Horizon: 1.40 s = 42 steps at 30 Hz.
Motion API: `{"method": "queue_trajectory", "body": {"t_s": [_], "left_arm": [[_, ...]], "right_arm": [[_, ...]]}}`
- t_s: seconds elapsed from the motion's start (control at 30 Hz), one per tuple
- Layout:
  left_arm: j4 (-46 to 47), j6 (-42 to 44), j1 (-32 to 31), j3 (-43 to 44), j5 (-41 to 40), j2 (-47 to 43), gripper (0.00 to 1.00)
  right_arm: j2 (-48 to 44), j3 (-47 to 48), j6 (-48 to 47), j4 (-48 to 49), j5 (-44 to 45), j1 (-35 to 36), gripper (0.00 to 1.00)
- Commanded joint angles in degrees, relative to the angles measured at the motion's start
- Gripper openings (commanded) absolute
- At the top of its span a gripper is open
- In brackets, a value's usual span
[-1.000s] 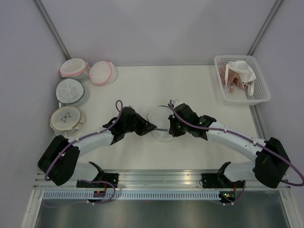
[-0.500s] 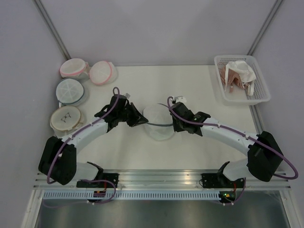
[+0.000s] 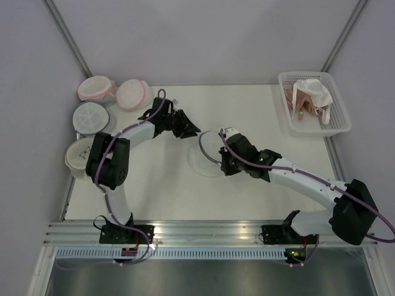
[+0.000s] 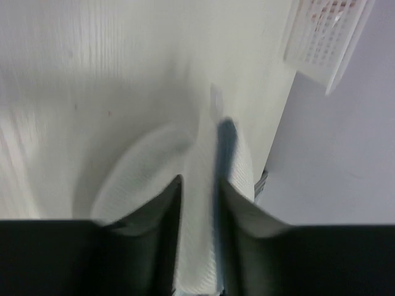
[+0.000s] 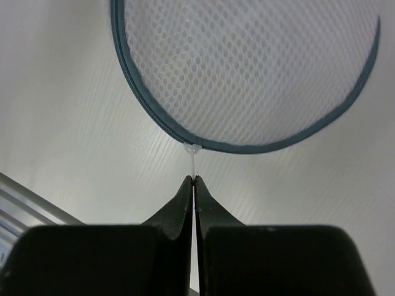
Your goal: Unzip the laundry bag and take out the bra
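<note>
When viewed from above, tabletop [image 3: 247,111] with laundry bag [image 3: 203,161] near centre, white mesh dome inside dark blue-grey zip rim. Left gripper [image 3: 196,131] at bag's far-left side, fingers partly open, nothing held between. Right gripper [image 5: 194,182] at bag's right side, fingers pressed together on thin white zip pull [image 5: 193,161].
</note>
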Motion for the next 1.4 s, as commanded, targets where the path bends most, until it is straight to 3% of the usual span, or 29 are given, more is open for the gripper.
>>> {"method": "queue_trajectory", "body": {"t_s": [0.0,0.03,0.13,0.2,0.33,0.43,0.57,0.87,0.97,1.07,1.2,1.33,1.37], "left_arm": [[10.47,-4.06,2.13,5.81,0.85,4.09,0.46],[10.56,-4.16,1.96,5.29,0.86,3.74,0.61],[10.12,-4.6,1.96,-1.55,-2.47,-3.35,0.78],[6.81,-4.68,1.96,-8.29,-8.0,-11.87,0.87],[5.37,-7.4,1.17,-18.25,-10.92,-24.28,0.99],[4.67,-8.46,-2.59,-21.87,-10.13,-29.21,1.0],[5.11,-10.3,-9.1,-24.07,-12.49,-29.4,0.99],[13.01,-14.7,-17.03,-23.9,-16.28,-20.97,0.99],[16.0,-15.84,-18.08,-22.76,-16.98,-18.16,0.95],[16.27,-15.49,-18.96,-21.0,-17.25,-16.05,0.84],[16.62,-15.14,-19.14,-21.52,-17.51,-16.12,0.53],[15.31,-14.27,-19.05,-23.02,-19.96,-18.05,0.34],[14.7,-14.0,-18.88,-23.19,-20.23,-18.41,0.25]], "right_arm": [[-2.07,-1.95,-0.76,-4.98,-3.68,0.91,0.0],[-2.16,-2.04,-0.59,-4.71,-3.77,0.91,0.0],[-1.81,-2.22,-0.59,-3.83,-3.77,0.91,0.01],[-1.12,-1.96,-0.76,-2.95,-3.68,0.91,0.0],[0.56,-0.99,-1.11,-1.46,-6.58,0.91,0.01],[1.09,-0.55,-1.38,-0.06,-7.9,0.83,0.0],[0.3,-0.72,-1.03,1.0,-8.43,0.91,0.0],[-1.37,-0.55,0.2,3.46,-12.38,0.91,0.0],[-2.25,-0.72,0.03,3.29,-12.47,1.0,0.0],[-2.86,-0.81,0.12,3.02,-12.29,1.0,0.0],[-3.39,-0.64,0.03,1.8,-11.07,1.0,0.0],[-3.4,-0.99,-0.23,0.74,-11.06,0.91,0.0],[-3.13,-1.08,-0.41,0.48,-11.24,1.0,0.0]]}}
